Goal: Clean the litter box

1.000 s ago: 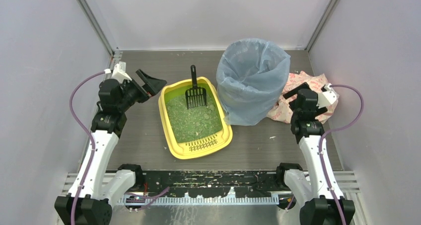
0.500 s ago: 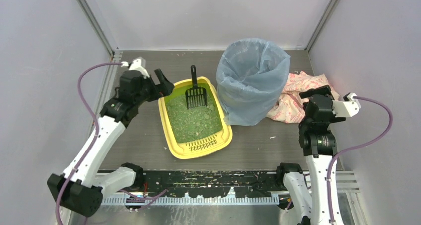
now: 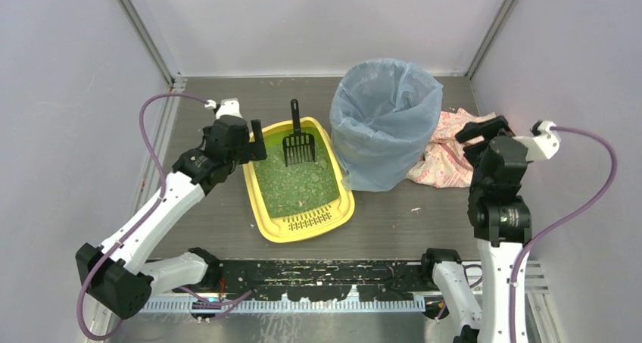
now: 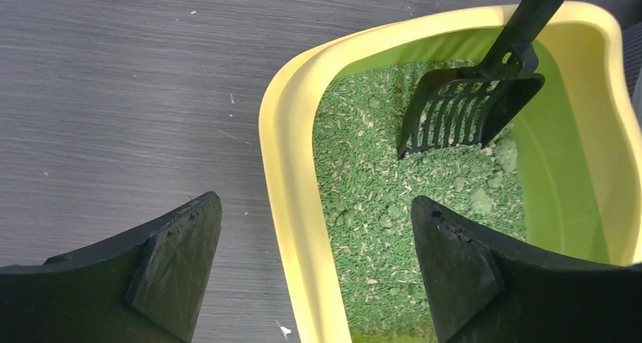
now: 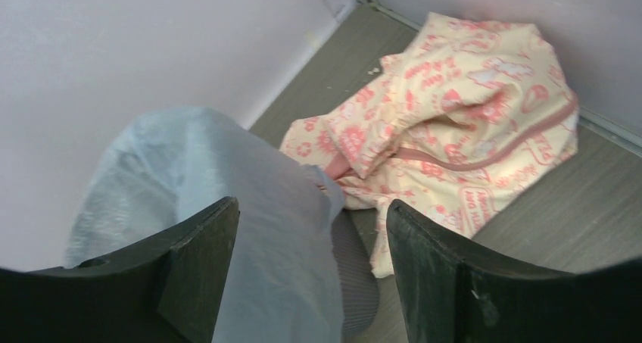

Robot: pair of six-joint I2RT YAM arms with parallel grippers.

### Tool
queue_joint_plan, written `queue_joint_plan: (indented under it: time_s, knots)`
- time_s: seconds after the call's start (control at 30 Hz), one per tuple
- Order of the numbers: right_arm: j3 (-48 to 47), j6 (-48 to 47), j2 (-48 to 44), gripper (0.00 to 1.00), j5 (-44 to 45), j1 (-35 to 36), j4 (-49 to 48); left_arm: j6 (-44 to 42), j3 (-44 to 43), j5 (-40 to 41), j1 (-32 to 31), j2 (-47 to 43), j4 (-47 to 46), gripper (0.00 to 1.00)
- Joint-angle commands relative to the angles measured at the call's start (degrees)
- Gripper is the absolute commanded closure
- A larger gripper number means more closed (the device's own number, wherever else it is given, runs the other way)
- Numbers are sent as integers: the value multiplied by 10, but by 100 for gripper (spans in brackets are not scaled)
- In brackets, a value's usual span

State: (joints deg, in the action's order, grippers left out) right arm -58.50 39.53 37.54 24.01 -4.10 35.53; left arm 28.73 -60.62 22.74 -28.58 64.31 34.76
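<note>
Left tool (image 4: 312,204) spread above litter box (image 4: 286,161) rim; right tool (image 5: 310,207) spread, empty, near blue-lined bin (image 5: 227,176).

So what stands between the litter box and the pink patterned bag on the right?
The bin lined with a blue bag stands between the litter box and the pink patterned bag; the top external view shows it.

I am holding my left arm stretched forward, left gripper (image 3: 257,143) pointing down, jaws wide apart; my right gripper (image 3: 474,139) is hovering high, jaws parted too.
</note>
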Motion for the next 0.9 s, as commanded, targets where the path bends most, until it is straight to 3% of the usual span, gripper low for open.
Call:
queue_joint_plan:
  time_s: [0.0,0.07,0.37,0.63,0.87]
  knots:
    - [-142,-4,88,28,-87,0,58,-18,-15,95,-34,5,7,5]
    - [-199,0,147,37,-104,0,97,-23,-19,131,-57,13,13,5]
    - [-384,-61,356,44,-118,8,267,-29,-2,182,-86,19,9,5]
    - [-414,-83,380,46,-95,55,296,-30,28,161,-86,-7,-18,4]
    - [-435,-70,339,31,-75,84,295,-33,40,159,-86,-9,-28,5]
